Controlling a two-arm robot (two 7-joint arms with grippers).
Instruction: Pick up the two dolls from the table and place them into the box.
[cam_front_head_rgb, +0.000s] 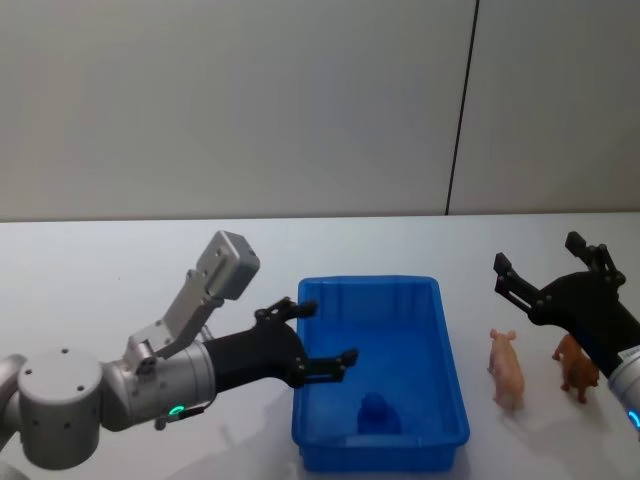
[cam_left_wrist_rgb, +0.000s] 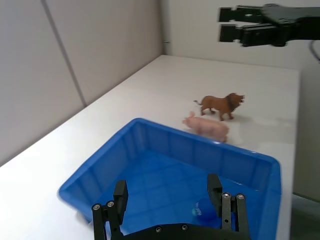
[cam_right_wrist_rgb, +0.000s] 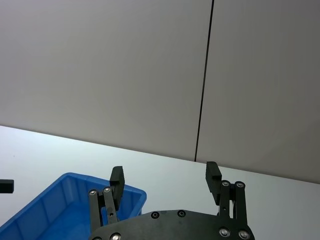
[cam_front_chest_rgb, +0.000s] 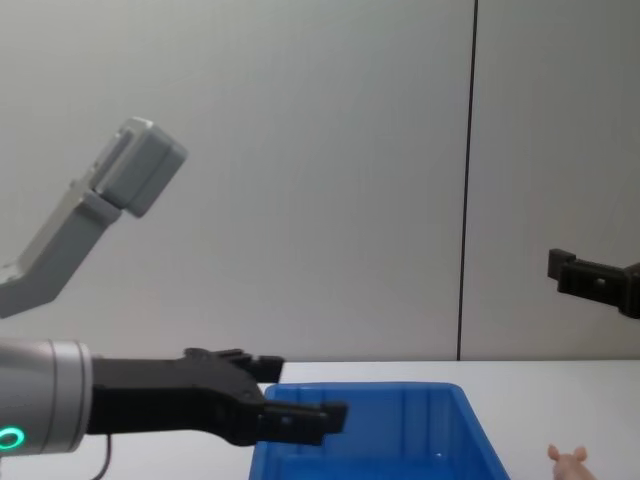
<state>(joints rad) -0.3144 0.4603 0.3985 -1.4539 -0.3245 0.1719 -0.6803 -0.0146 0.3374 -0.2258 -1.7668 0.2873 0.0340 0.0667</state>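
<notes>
Plastic, moulded, two items: peach-pink pig doll (cam_front_head_rgb: 507, 379) and reddish-brown lion doll (cam_front_head_rgb: 577, 368), standing close together on the white table (cam_front_head_rgb: 100, 290), just right of the blue box (cam_front_head_rgb: 452, 360). Judge both light, stiff and smooth-skinned, liable to tip or slide. Take each across the trunk, not the legs. Your right gripper (cam_front_head_rgb: 538, 253) hangs raised above them, fingers spread. Your left gripper (cam_front_head_rgb: 325, 333), also spread, hovers at the box's left rim.

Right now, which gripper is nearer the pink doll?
Right. The right gripper hangs raised just beyond the pink doll; the left gripper is on the box's far side, over its left rim.
</notes>
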